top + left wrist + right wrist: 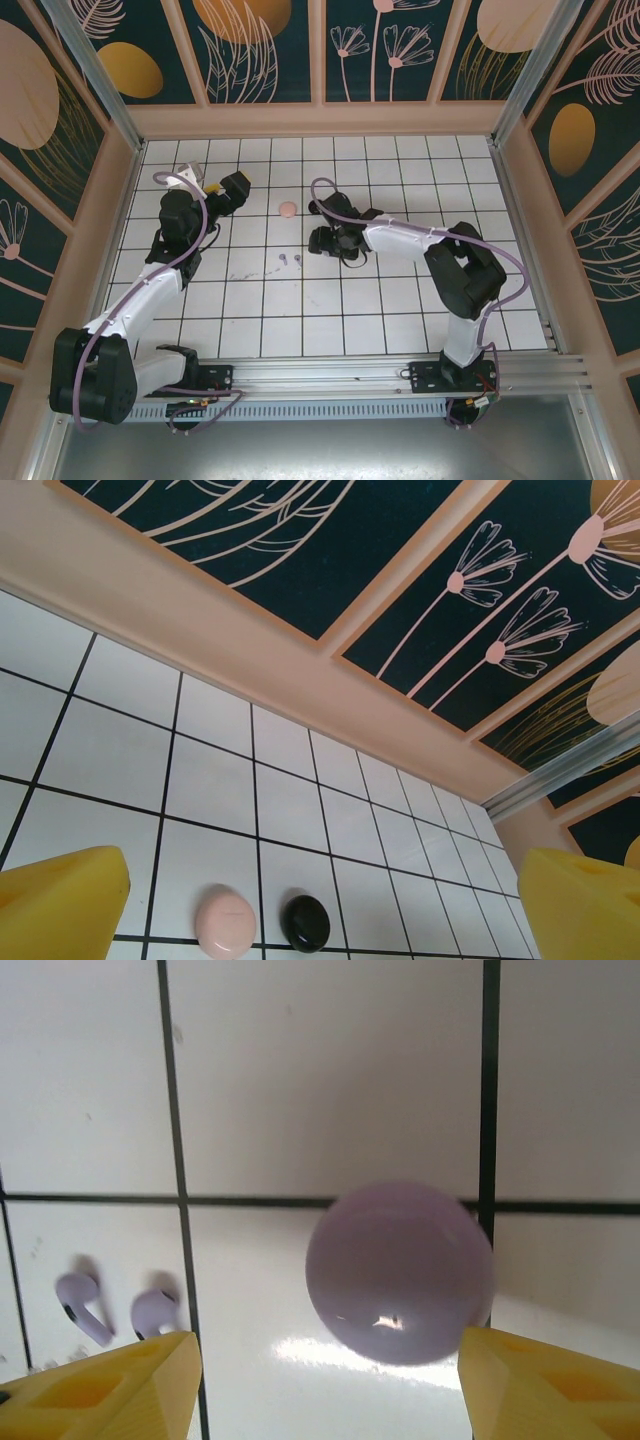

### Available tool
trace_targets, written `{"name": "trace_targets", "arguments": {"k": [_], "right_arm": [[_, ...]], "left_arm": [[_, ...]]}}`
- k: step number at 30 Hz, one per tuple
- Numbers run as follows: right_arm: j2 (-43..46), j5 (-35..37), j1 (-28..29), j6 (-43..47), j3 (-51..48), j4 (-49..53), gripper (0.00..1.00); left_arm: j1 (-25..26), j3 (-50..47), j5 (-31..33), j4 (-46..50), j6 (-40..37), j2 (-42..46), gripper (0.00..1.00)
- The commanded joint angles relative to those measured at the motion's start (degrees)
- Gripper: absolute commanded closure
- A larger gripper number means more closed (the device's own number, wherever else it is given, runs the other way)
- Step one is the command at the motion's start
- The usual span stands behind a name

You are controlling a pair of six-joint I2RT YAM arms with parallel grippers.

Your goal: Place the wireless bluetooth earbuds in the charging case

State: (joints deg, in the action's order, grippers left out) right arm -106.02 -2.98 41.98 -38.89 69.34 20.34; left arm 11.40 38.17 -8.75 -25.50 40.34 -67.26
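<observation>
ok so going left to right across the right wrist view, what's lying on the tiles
lilac earbud -> second lilac earbud -> round lilac case

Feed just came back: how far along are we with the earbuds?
Done: nothing yet. Two lilac earbuds lie loose beside the lilac case, which looks closed. In hand: the right gripper is open, poised at that case without gripping it. The left gripper is open and empty, facing the pink case and black case. Left: open a case and seat the buds.
</observation>
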Motion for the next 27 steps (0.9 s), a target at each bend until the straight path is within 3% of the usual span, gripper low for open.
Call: {"name": "trace_targets", "arguments": {"k": [1, 16, 27], "right_arm": [[-1.7, 1.4, -1.5, 1.2, 3.2, 1.8, 0.31], [-6.0, 6.9, -1.5, -7.4, 8.5, 7.7, 0.27], [-11.6, 11.6, -0.7, -3.8, 12.9, 12.6, 0.29]], "left_arm": [[0.2, 1.3, -1.0, -1.4, -1.4, 0.4, 0.01], [0.2, 1.3, -1.5, -2.2, -0.9, 0.0, 0.01], [0.2, 1.4, -2.1, -2.8, -0.6, -0.4, 0.01]]}}
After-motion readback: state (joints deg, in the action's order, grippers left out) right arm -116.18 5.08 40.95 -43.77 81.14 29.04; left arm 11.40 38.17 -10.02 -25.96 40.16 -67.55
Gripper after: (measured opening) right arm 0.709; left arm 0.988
